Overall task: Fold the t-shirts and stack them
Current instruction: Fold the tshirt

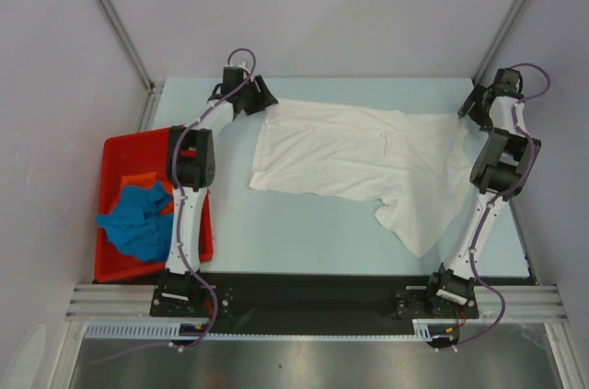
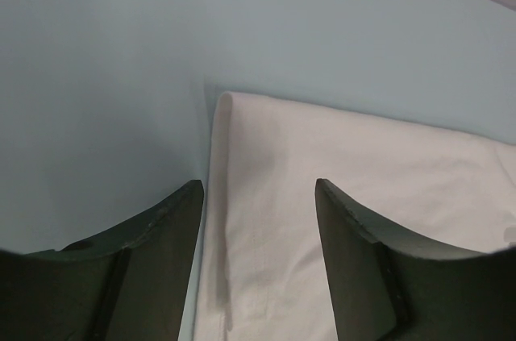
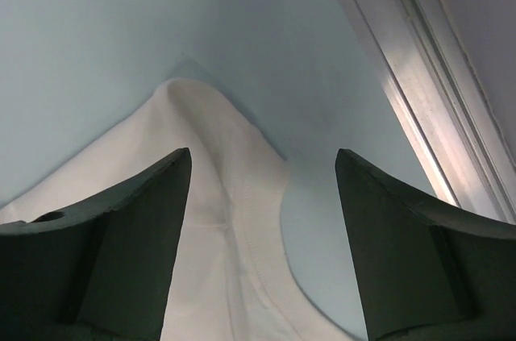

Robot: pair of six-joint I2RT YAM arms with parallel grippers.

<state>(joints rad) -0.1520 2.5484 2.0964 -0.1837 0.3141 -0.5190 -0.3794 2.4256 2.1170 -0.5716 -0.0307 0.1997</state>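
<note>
The left fingers (image 2: 153,268) are spread and pinch nothing. One far corner of the white t-shirt (image 2: 339,164) lies flat on the table (image 2: 97,75) between them, its rounded edge close to one finger. The right fingers (image 3: 129,236) are spread too, and the other far corner of the same shirt rises between them in a small hump, near the metal rail (image 3: 419,91) at the side of the table.

In the top view the shirt is stretched along the far part of the table from one arm to the other, and one part reaches toward the near edge on the right. Well apart on the left stands the red bin (image 1: 120,145), which holds the blue t-shirts (image 1: 138,219) and some orange cloth (image 1: 138,179).

The cloth looks thin, light and very soft, so I think it will sag and wrinkle when lifted and will slide easily on the smooth table. These two corners seem the good places to take hold, because the edge there gives more cloth to pinch. Both fingers should probably close low, and together.
</note>
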